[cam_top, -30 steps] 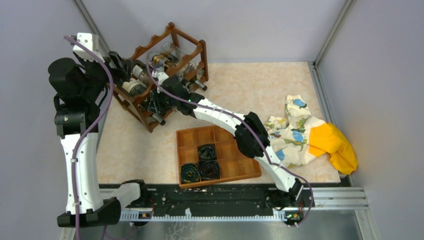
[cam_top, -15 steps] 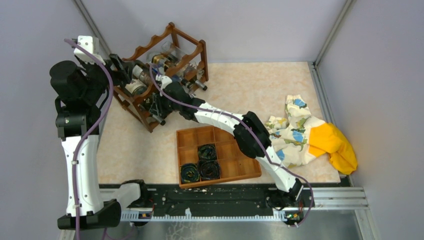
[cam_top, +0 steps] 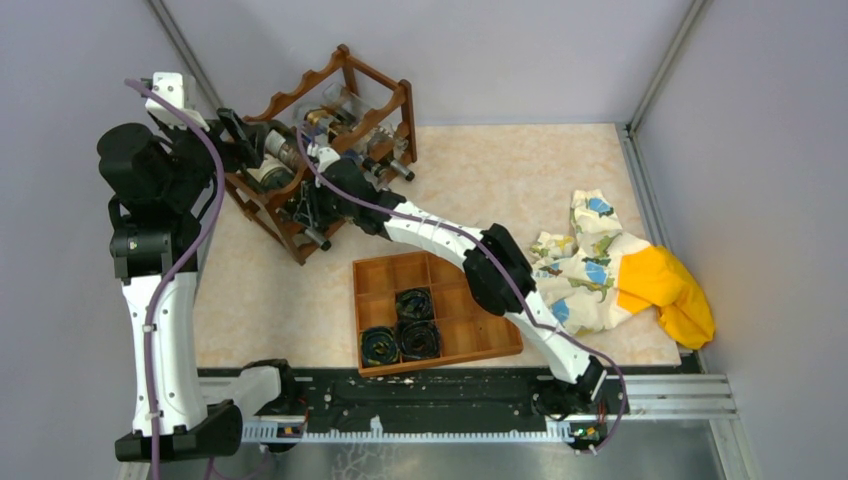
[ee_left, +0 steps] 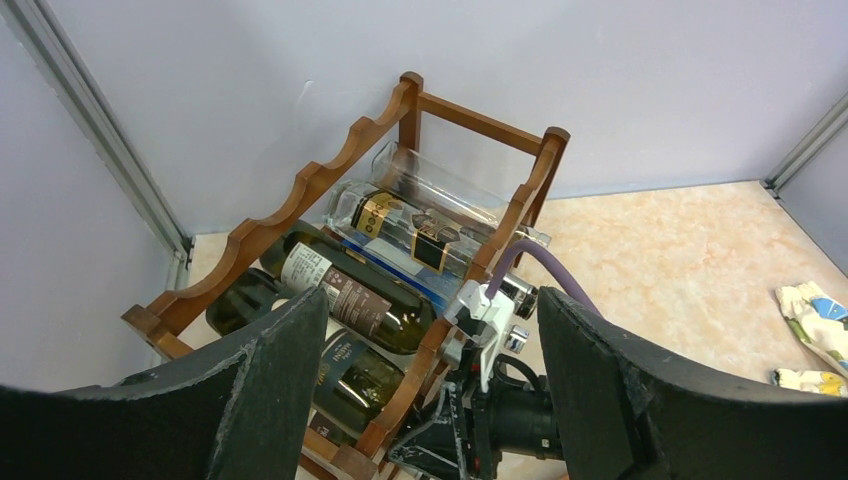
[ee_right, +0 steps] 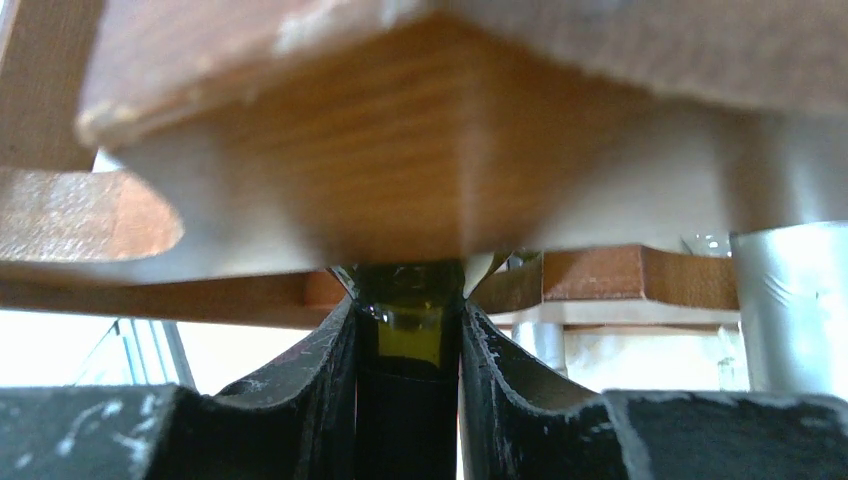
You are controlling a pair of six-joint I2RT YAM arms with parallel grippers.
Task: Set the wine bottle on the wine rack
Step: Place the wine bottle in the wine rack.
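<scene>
The right gripper pinches the dark green glass neck of the wine bottle. The bottle lies on its side in a lower tier of the wine rack, neck pointing out toward the gripper, body running back under the scalloped reddish-brown wooden rails. Above, the left gripper hangs spread wide, holding nothing, over smooth labelled bottles.

An orange-brown compartment tray is set on the beige surface, with dark coiled items kept in three compartments. A patterned cloth is crumpled nearby.
</scene>
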